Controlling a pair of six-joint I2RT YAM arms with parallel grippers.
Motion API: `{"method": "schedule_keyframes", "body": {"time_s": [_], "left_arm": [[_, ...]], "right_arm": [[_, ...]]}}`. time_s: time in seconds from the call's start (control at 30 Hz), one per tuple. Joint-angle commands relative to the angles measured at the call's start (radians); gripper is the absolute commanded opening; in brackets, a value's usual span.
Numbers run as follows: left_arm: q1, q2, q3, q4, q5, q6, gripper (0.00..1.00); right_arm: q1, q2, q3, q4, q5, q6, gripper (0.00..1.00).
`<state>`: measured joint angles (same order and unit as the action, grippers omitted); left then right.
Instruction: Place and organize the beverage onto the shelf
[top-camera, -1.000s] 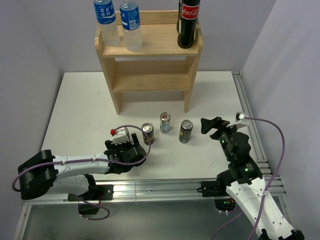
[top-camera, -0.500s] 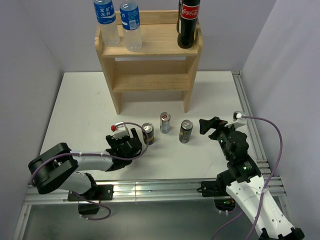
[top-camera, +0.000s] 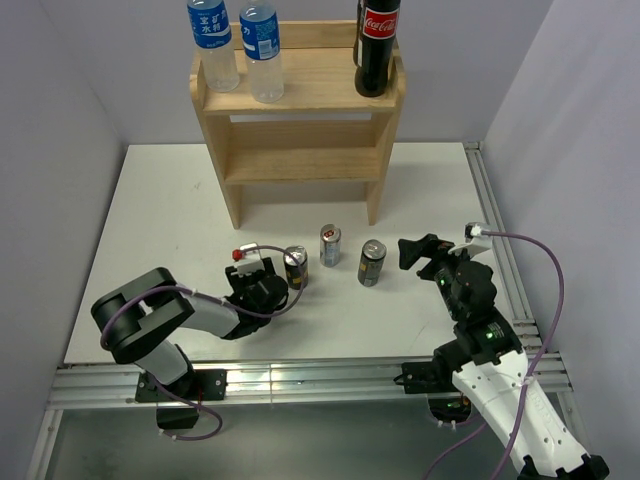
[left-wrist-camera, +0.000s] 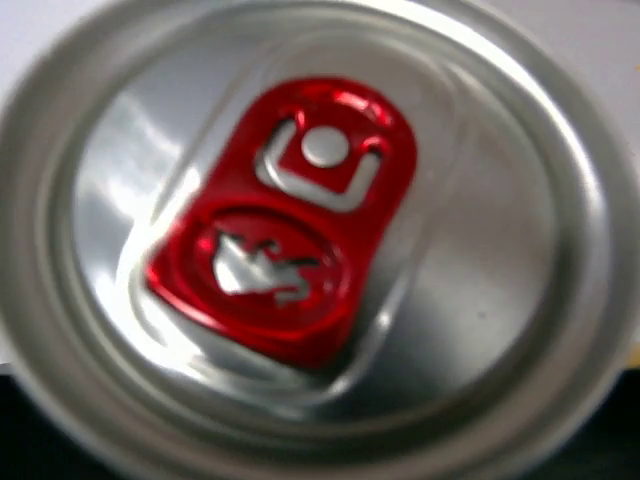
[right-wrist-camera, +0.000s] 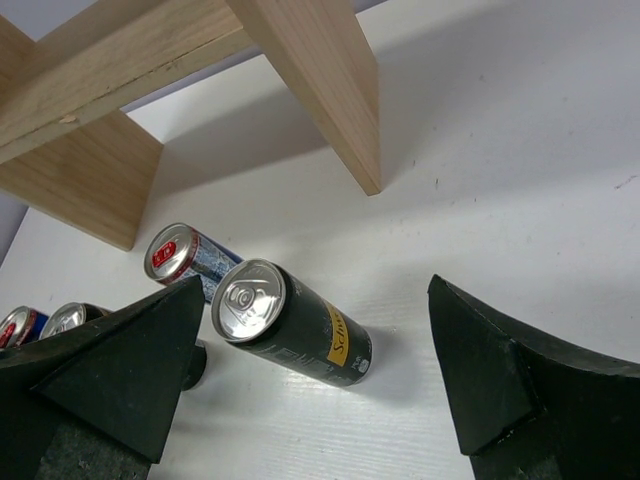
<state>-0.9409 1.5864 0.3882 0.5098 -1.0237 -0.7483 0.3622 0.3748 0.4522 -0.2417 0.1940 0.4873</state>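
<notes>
Grasp step on left can: left pincer sits low on table, hard against the can, which is at its tip. Left wrist view is filled by the can lid, silver with red tab, a bit blurred. Left pincer is partly open and closing, but no fingers show, so cannot tell whether it has a hold. Right pincer is spread wide and holds nothing. Dark can stands just ahead of it, roughly in line with the gap, not touching. Two middle cans are ahead, between the two pincers.

Shelf is far ahead of both pincers at the back of the table, well apart from the cans. It is pale wood with two tiers, solid sides and a low rim on the top board. Water bottles stand at the end ahead of left pincer, cola bottle at the end ahead of right pincer. Nothing is visible on the lower tier.

All four cans are slim and upright; the two dark ones have yellow labels.

Likely next: close firmly on the left can's body, lift straight up clear of the middle cans, carry forward to the shelf and set it upright. The lower tier looks the likely slot. A smooth thin can could slip or tip if gripped off-centre.
</notes>
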Motion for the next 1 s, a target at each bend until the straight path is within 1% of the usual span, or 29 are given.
{"method": "schedule_keyframes", "body": {"time_s": [0.0, 0.03, 0.07, 0.13, 0.17, 0.2, 0.3, 0.33, 0.37, 0.4, 0.43, 0.5, 0.53, 0.57, 0.6, 0.63, 0.7, 0.73, 0.8, 0.97], "left_arm": [[0.002, -0.041, 0.017, 0.073, -0.041, 0.024, 0.66], [0.002, -0.046, 0.011, 0.081, -0.039, 0.038, 0.64], [0.002, -0.049, 0.014, 0.070, -0.041, 0.037, 0.58], [0.002, -0.046, 0.017, 0.064, -0.042, 0.041, 0.51], [0.002, -0.045, 0.020, 0.047, -0.042, 0.041, 0.26], [0.002, -0.048, 0.024, 0.026, -0.053, 0.030, 0.17], [-0.004, -0.060, 0.032, 0.010, -0.079, 0.021, 0.13], [-0.016, -0.066, 0.041, 0.004, -0.084, 0.044, 0.11], [-0.022, -0.074, 0.058, -0.022, -0.096, 0.047, 0.06], [-0.030, -0.089, 0.081, -0.128, -0.117, 0.040, 0.02], [-0.044, -0.095, 0.140, -0.186, -0.168, 0.030, 0.00], [-0.075, -0.127, 0.207, -0.327, -0.188, -0.017, 0.00], [-0.076, -0.146, 0.242, -0.352, -0.178, 0.021, 0.00], [-0.076, -0.167, 0.251, -0.343, -0.165, 0.053, 0.00], [-0.076, -0.221, 0.256, -0.330, -0.150, 0.085, 0.00], [-0.076, -0.248, 0.264, -0.314, -0.135, 0.149, 0.00], [-0.068, -0.325, 0.276, -0.263, -0.067, 0.216, 0.00], [-0.061, -0.345, 0.302, -0.257, -0.044, 0.265, 0.00], [-0.023, -0.388, 0.331, -0.243, 0.023, 0.315, 0.00], [0.066, -0.396, 0.443, -0.215, 0.086, 0.435, 0.00]], "right_arm": [[0.007, -0.008, 0.025, 0.002, 0.005, -0.018, 1.00], [0.007, -0.005, 0.026, 0.004, 0.007, -0.018, 1.00], [0.007, -0.004, 0.028, 0.002, 0.007, -0.018, 1.00], [0.007, -0.001, 0.026, 0.007, 0.002, -0.018, 1.00], [0.009, -0.002, 0.026, 0.005, 0.004, -0.016, 1.00], [0.007, -0.002, 0.026, 0.007, 0.004, -0.018, 1.00], [0.007, -0.004, 0.026, 0.005, 0.004, -0.018, 1.00], [0.009, -0.004, 0.026, 0.005, 0.004, -0.018, 1.00], [0.007, -0.005, 0.025, 0.005, 0.004, -0.018, 1.00], [0.007, -0.004, 0.025, 0.007, 0.004, -0.018, 1.00], [0.007, -0.004, 0.025, 0.007, 0.002, -0.016, 1.00], [0.007, -0.002, 0.025, 0.008, 0.001, -0.018, 1.00], [0.007, -0.002, 0.026, 0.008, 0.002, -0.016, 1.00], [0.007, -0.002, 0.025, 0.010, 0.002, -0.016, 1.00], [0.007, -0.004, 0.025, 0.010, 0.001, -0.016, 1.00], [0.007, -0.007, 0.023, 0.012, 0.001, -0.015, 1.00], [0.007, -0.010, 0.023, 0.012, 0.001, -0.015, 1.00], [0.007, -0.011, 0.023, 0.012, -0.001, -0.015, 1.00], [0.007, -0.013, 0.022, 0.013, -0.002, -0.013, 1.00], [0.007, -0.011, 0.019, 0.022, -0.007, -0.010, 1.00]]}}
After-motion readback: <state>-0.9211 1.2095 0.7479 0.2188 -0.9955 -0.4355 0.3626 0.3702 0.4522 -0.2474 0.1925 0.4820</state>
